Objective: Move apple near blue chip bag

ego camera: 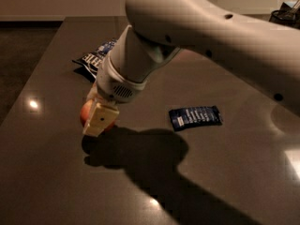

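the apple sits at the left of the table, red with a paler patch on its side, and only its left side and a bit of its lower right show. the rest is covered by a cream-coloured finger of the gripper, which lies flat across the front of the fruit. the gripper is pinched onto the apple, its second finger mostly hidden behind it. whether the fruit rests on the table or is just clear of it cannot be told.

the gripper hangs from a pale ribbed wrist, tilted down and to the left. the thick white arm runs from there to the upper right and out of view.

the blue chip bag lies farther back on the table, behind and slightly right of the apple, near but apart from it. its right end is hidden behind the arm, and white lettering shows on the crinkled blue face.

a flat dark blue bar wrapper lies to the right of the apple, well apart from it and from the bag.

the table is dark and glossy. the arm's shadow spreads across it just below the apple, and a small glint shines at the left.
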Robot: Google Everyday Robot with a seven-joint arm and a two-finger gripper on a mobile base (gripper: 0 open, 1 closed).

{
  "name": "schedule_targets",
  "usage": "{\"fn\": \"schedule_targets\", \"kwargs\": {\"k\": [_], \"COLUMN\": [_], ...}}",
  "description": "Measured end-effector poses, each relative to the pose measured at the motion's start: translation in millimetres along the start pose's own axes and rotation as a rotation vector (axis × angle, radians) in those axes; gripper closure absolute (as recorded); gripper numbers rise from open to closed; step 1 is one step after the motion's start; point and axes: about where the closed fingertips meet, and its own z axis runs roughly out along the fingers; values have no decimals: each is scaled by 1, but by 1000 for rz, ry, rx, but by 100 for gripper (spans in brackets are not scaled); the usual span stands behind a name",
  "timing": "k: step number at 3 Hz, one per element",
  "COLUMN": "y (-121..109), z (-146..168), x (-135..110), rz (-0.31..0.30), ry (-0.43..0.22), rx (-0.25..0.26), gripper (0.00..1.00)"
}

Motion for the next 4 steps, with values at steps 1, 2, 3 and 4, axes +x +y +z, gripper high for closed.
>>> {"fn": "schedule_targets", "kwargs": {"k": [1,2,3,4], "y": [-37,-71,-97,-131], "z": [-9,-7,0,6], "x": [-3,1,5,15], "rz": [23,35,36,38], "ry": [-6,2,19,53], "rx": [50,96,131,161], "gripper": [100,100,100,100]}}
